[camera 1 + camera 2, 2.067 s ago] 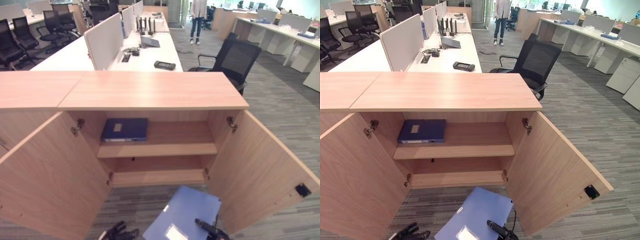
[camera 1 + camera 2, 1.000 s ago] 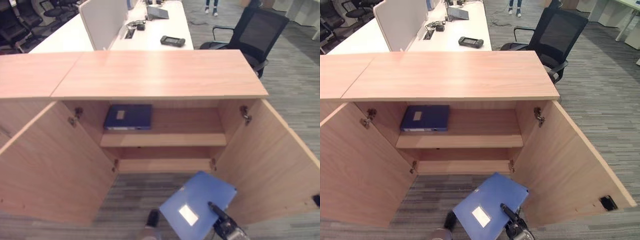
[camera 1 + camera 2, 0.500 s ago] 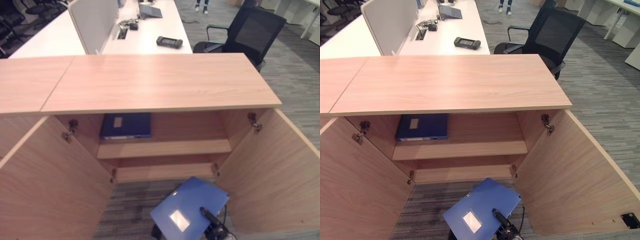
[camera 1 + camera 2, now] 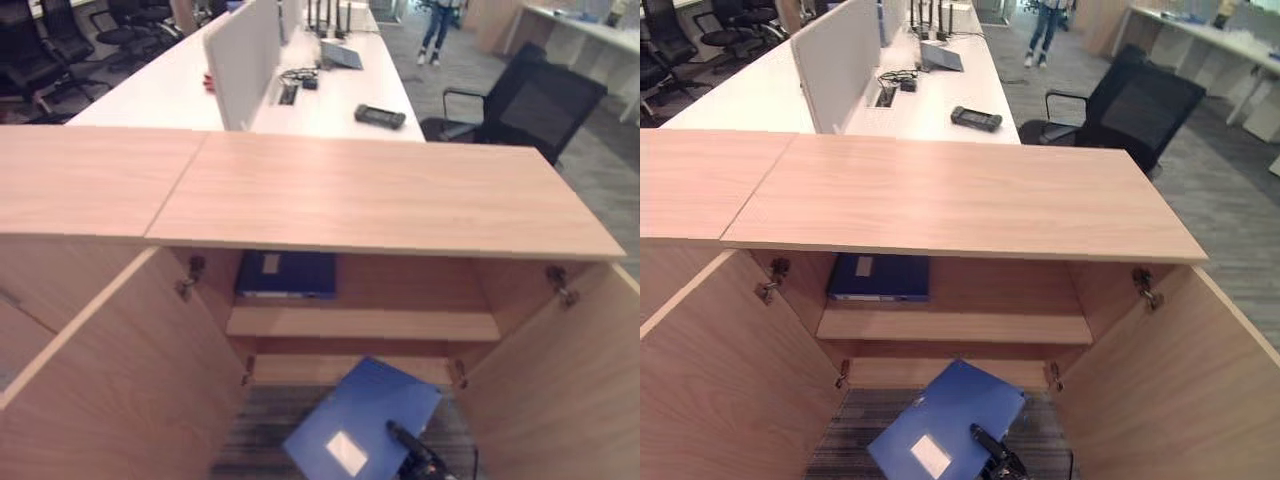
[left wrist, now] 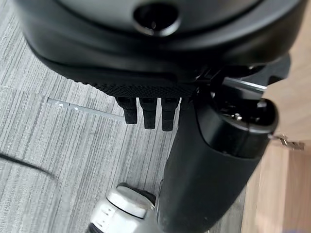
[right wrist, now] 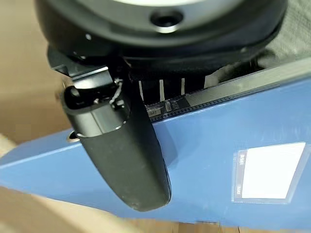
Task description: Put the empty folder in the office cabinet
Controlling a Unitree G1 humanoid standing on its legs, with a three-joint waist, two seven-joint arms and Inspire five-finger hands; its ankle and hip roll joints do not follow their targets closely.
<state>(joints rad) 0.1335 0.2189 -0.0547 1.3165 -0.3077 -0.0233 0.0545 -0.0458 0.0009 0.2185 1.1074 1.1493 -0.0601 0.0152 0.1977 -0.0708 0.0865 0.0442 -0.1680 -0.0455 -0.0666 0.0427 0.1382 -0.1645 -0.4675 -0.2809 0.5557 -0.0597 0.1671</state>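
A light blue folder (image 4: 940,420) with a white label (image 6: 269,170) hangs tilted in front of the open cabinet's lower compartment (image 4: 350,368). My right hand (image 4: 990,445) is shut on the middle of its right edge. The thumb (image 6: 121,155) lies on the cover and the fingers are underneath. A darker blue folder (image 4: 285,273) lies flat on the left of the upper shelf (image 4: 400,323). My left hand (image 5: 146,109) hangs over the grey carpet with relaxed fingers and holds nothing.
Both cabinet doors stand wide open, the left door (image 4: 110,380) and the right door (image 4: 560,400) flanking the opening. Behind the cabinet top (image 4: 380,195) is a white desk (image 4: 930,100) with a partition, and a black office chair (image 4: 1145,100) stands at the right.
The camera has shifted and come closer to the cabinet. The light blue folder stays in my right hand and now sits nearer the lower compartment's opening.
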